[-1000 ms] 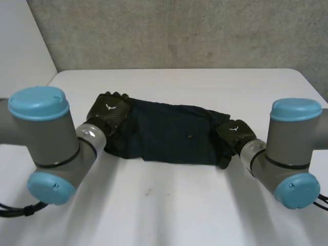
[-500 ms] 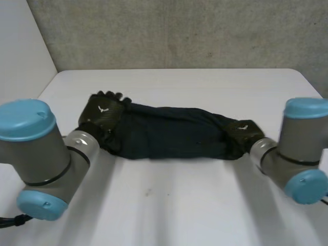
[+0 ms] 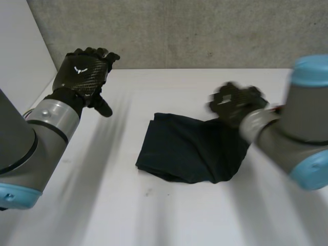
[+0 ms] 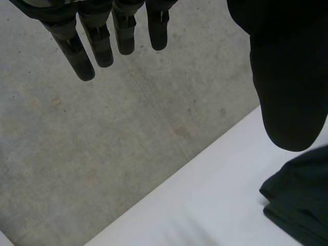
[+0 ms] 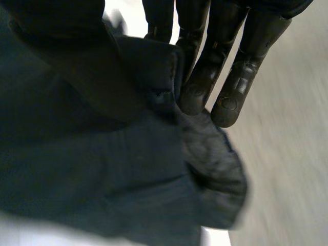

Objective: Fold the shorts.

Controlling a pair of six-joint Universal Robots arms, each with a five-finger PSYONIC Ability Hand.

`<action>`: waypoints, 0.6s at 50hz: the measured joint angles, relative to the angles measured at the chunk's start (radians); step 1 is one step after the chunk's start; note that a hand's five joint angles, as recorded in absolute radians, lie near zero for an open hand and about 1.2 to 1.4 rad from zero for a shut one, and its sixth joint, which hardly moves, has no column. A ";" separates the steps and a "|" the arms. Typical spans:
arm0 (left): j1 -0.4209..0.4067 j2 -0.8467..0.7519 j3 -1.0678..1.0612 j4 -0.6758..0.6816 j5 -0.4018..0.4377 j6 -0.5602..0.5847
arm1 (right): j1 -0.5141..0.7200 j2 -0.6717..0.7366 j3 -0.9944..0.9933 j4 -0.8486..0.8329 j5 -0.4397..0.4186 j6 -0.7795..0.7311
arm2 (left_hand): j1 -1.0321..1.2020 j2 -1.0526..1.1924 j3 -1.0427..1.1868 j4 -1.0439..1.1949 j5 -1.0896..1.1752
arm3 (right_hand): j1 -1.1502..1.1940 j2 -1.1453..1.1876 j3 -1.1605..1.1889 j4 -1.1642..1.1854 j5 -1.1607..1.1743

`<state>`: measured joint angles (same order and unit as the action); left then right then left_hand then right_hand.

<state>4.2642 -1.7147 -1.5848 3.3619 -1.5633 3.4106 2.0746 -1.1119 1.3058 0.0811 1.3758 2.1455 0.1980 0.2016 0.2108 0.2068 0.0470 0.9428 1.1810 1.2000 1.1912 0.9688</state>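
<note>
The dark navy shorts point(image 3: 184, 148) lie bunched on the white table point(image 3: 128, 215), right of the middle. My right hand point(image 3: 237, 103) is lifted above their right end, and the cloth rises up to it. In the right wrist view the shorts point(image 5: 102, 169) are pinched between the thumb and the fingers point(image 5: 205, 77) at an edge. My left hand point(image 3: 82, 72) hangs in the air at the far left, well clear of the cloth. Its fingers point(image 4: 102, 41) are straight and hold nothing, and a corner of the shorts point(image 4: 302, 200) lies on the table beyond its thumb.
A grey concrete wall point(image 3: 179, 31) stands behind the table's far edge. A white panel point(image 3: 20, 51) closes the left side. Bare table top stretches to the left of the shorts and in front of them.
My left hand let go of the shorts' left end and rose up and away to the far left. My right hand closed on the right end and lifted it, so the shorts bunched up.
</note>
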 measured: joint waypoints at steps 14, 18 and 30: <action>-0.009 -0.119 0.186 -0.039 -0.006 -0.038 | 0.221 0.156 -0.048 -0.094 -0.221 0.110 | 0.000 0.000 0.000 0.000 0.000 | -0.670 -0.865 -0.885 -0.875 -0.823; -0.016 -0.167 0.263 -0.080 -0.006 -0.054 | 0.170 0.112 -0.042 -0.145 -0.170 0.350 | 0.000 0.000 0.000 0.000 0.000 | -0.740 -0.958 -0.992 -0.959 -0.897; -0.129 -0.365 0.448 -0.236 -0.005 -0.162 | 0.005 -0.027 -0.020 -0.074 0.042 0.834 | 0.000 0.000 0.000 0.000 0.000 | -0.740 -0.958 -0.992 -0.959 -0.897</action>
<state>4.1356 -2.0798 -1.1367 3.1259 -1.5687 3.2485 2.0794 -1.1390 1.2857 0.0075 1.4182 2.9796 0.1981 0.2016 0.2108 0.2068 0.0471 0.2031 0.2233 0.2083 0.2317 0.0722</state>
